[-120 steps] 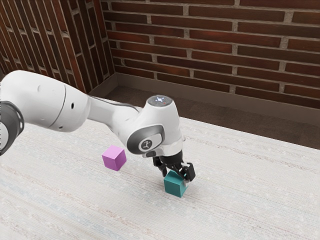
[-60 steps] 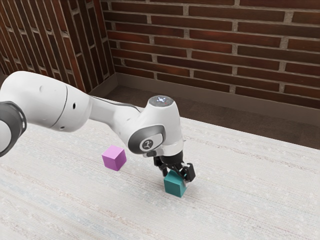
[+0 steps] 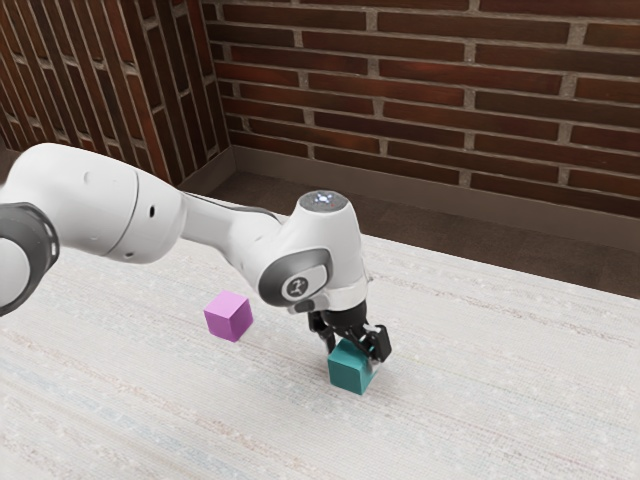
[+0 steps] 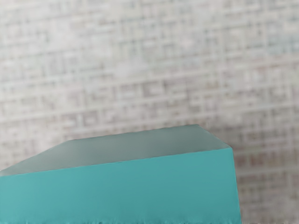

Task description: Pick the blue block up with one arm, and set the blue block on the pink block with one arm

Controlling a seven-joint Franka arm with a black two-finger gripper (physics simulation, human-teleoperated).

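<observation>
The blue block (image 3: 349,374), a teal-blue cube, rests on the pale woven table (image 3: 480,400) near the middle. My gripper (image 3: 352,345) has come straight down over it. Its two black fingers (image 3: 378,343) stand apart around the cube's top, so it is still open and not shut on the block. In the wrist view the blue block (image 4: 121,186) looms large and close under my hand, with the table weave behind it. The pink block (image 3: 228,316) sits on the table to the exterior view's left of the blue one, about one arm's width away and apart from it.
A red brick wall (image 3: 420,90) runs behind the table and along the exterior view's left. A dark floor strip (image 3: 450,225) lies between wall and table. My white arm (image 3: 200,225) spans the space above the pink block.
The arm's upper links have crept slightly toward the exterior view's right. The gripper and the blue block stay in the same spot on the table.
</observation>
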